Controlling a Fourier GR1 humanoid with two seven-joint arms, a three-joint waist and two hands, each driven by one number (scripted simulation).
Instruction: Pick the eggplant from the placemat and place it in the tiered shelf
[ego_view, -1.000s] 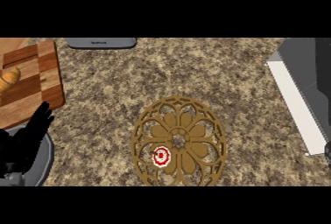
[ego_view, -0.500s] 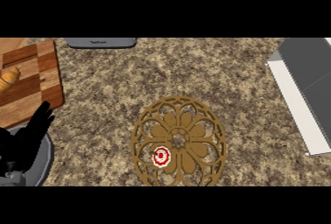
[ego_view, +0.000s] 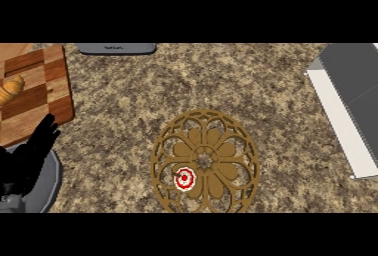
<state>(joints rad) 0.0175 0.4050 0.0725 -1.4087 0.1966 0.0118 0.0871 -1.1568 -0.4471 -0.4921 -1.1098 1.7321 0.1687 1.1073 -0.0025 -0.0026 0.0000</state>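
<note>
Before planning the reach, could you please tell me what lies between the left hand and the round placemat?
In the head view, only the edge of a grey round plate and then bare speckled counter separate the left hand from the placemat. Nothing else stands on that stretch.

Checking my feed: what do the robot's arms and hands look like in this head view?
Only the left hand shows, at the lower left edge: matt black, with slim fingers. A bit of grey forearm shows below it. No cables or markings are visible. The right hand is out of view.

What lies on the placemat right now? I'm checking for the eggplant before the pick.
On the brown openwork placemat only a small red and white round object shows, left of its centre. No eggplant is visible, and nothing covers the mat.
</note>
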